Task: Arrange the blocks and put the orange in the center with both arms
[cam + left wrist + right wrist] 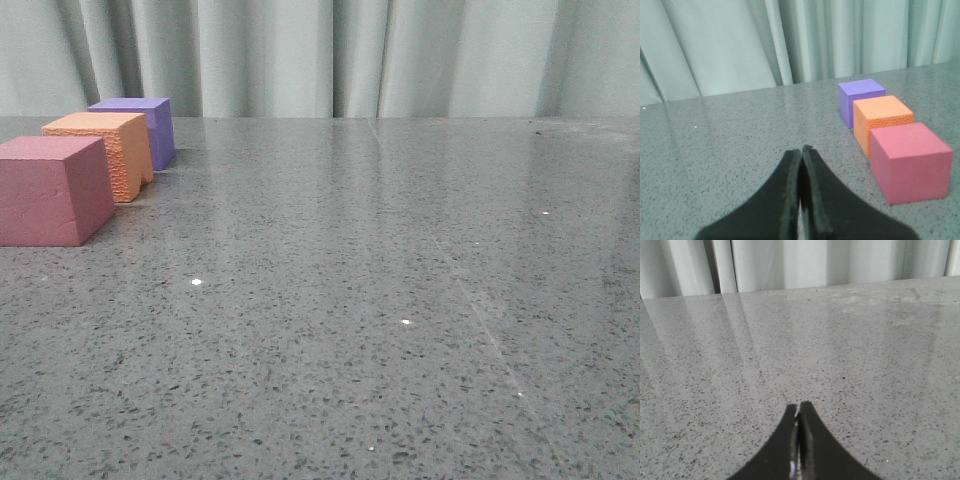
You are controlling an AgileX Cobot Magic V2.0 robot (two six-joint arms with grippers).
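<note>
Orange cube (100, 150) is sitting between the purple cube (140, 125) and red cube (52, 190), all three in one close row. Left gripper (801, 150) and right gripper (799, 405) are both showing fingers pressed together, gripping nothing. The arrangement is appearing complete; any correction should be approaching squarely, avoiding nudging neighbours.
</note>
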